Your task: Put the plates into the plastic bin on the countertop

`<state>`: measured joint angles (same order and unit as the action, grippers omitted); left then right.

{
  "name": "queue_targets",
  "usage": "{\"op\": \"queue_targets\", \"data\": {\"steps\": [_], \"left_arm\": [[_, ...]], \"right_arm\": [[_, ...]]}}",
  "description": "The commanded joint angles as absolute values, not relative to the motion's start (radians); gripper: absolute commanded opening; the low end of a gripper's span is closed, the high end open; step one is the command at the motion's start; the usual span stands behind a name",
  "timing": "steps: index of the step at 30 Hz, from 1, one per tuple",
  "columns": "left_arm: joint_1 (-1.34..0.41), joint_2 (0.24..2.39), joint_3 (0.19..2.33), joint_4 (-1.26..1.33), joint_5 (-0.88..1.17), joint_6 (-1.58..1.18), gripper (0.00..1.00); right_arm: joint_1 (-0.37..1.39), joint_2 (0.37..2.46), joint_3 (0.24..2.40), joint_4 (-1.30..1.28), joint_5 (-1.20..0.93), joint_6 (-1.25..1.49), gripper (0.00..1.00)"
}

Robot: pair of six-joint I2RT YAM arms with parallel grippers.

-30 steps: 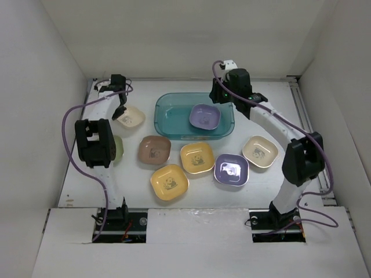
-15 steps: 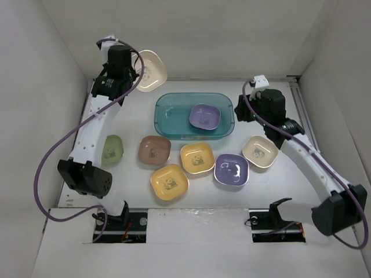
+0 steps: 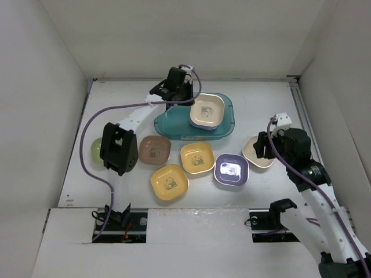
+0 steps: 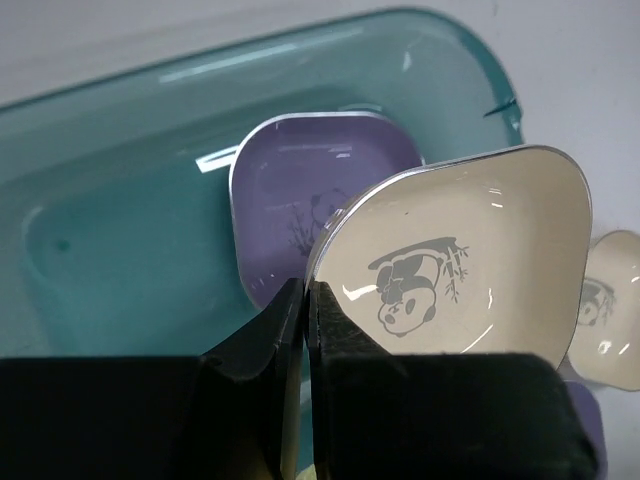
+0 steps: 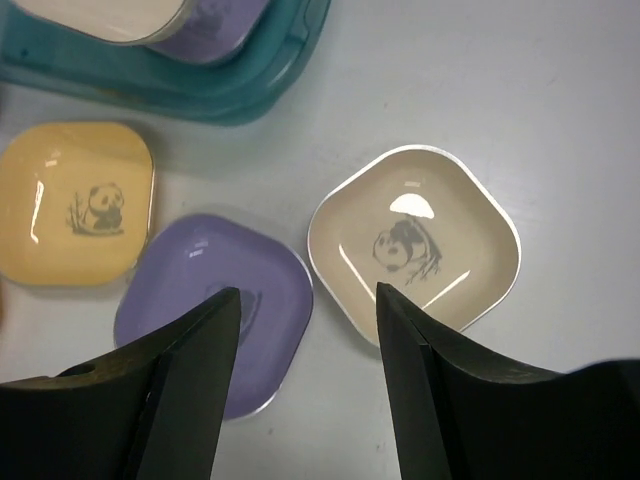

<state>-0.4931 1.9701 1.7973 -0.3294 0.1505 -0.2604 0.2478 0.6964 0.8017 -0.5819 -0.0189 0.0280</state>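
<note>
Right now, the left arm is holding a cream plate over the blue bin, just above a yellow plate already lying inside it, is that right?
Not quite. A purple plate, not a yellow one, lies in the plastic bin; the left wrist view shows it. The rest holds: the left fingers grip the cream plate over the bin, just above it.

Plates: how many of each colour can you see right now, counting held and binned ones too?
Cream plates: 2
Purple plates: 2
Yellow-orange plates: 2
Brown plate: 1
Pale green plate: 1
Total: 8
</note>
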Motion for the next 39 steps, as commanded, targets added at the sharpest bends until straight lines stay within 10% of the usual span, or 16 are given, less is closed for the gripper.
{"op": "queue_targets", "data": {"steps": [1, 11, 18, 24, 27, 31, 32, 35, 39], "left_arm": [[-0.477, 1.960, 1.787, -0.232, 0.218, -0.275, 0.00], [-0.499, 2.088, 1.798, -0.202, 0.204, -0.284, 0.00], [-0.499, 2.095, 1.792, -0.190, 0.190, -0.293, 0.62], [-0.499, 2.008, 1.802, -0.199, 0.170, -0.302, 0.71], [-0.499, 1.921, 1.778, -0.210, 0.099, -0.328, 1.00], [-0.499, 1.795, 1.737, -0.296, -0.023, -0.389, 1.00], [-0.499, 1.746, 1.727, -0.319, -0.093, -0.429, 1.00], [-0.499, 1.669, 1.669, -0.412, -0.190, -0.504, 1.00], [-0.499, 1.494, 1.449, -0.413, -0.273, -0.606, 1.00]], "right_arm": [[0.262, 0.640, 0.761, -0.687, -0.032, 0.070, 0.62], [0.469, 0.610, 0.597, -0.698, 0.109, 0.314, 0.73], [0.565, 0.695, 0.506, -0.618, 0.170, 0.438, 0.73], [0.589, 0.758, 0.436, -0.555, 0.204, 0.485, 0.72], [0.589, 0.798, 0.416, -0.522, 0.204, 0.514, 0.66], [0.589, 0.844, 0.416, -0.499, 0.213, 0.525, 0.51], [0.577, 0.844, 0.416, -0.499, 0.213, 0.525, 0.28], [0.577, 0.833, 0.416, -0.499, 0.213, 0.537, 0.06], [0.577, 0.760, 0.396, -0.521, 0.224, 0.589, 0.00]]}}
